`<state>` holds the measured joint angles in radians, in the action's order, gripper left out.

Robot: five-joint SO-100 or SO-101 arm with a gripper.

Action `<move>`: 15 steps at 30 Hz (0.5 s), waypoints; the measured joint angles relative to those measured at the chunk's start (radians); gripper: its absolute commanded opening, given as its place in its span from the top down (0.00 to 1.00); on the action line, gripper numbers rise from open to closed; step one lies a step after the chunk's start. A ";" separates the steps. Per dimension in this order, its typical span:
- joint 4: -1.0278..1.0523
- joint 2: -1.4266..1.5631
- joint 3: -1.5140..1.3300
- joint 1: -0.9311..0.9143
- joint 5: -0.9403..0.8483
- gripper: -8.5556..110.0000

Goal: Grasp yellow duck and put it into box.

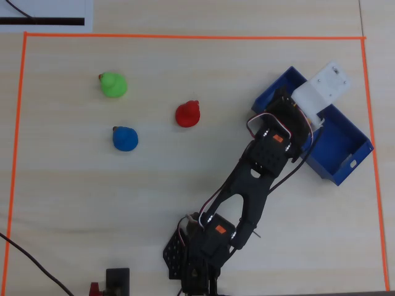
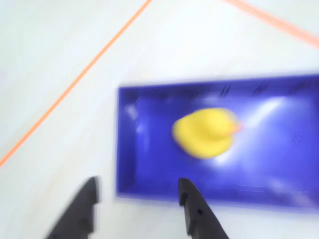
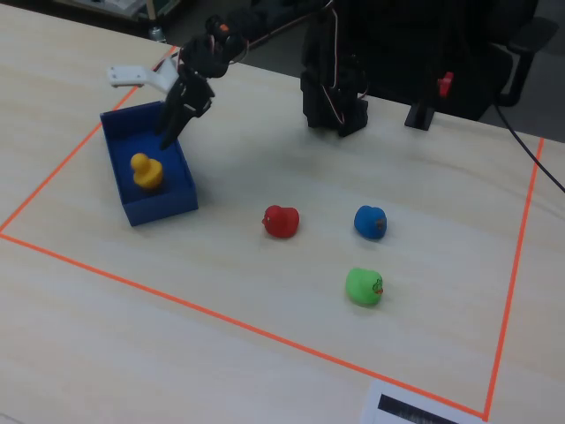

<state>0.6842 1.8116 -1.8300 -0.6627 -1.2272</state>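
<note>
The yellow duck (image 2: 204, 132) sits upright on the floor of the blue box (image 2: 149, 129). In the fixed view the duck (image 3: 144, 170) is near the middle of the box (image 3: 163, 205). My gripper (image 2: 138, 182) is open and empty, held above the box's near wall, apart from the duck. In the fixed view the gripper (image 3: 168, 137) hangs over the box's far side. In the overhead view the arm covers the duck and part of the box (image 1: 345, 145).
A red duck (image 3: 281, 221), a blue duck (image 3: 370, 221) and a green duck (image 3: 363, 287) lie on the table away from the box. They also show in the overhead view: red (image 1: 187, 114), blue (image 1: 125, 138), green (image 1: 113, 85). Orange tape (image 1: 185, 37) frames the work area.
</note>
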 measured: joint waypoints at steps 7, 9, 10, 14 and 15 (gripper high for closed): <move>0.175 0.405 -0.377 0.227 0.044 0.93; 0.190 0.532 -0.541 0.279 0.044 0.93; 0.196 0.597 -0.621 0.299 0.044 0.93; 0.221 0.850 -0.888 0.376 0.034 0.93; 0.232 0.908 -0.936 0.388 0.031 0.93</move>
<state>0.9158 2.7197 -2.7658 -0.2746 -1.1965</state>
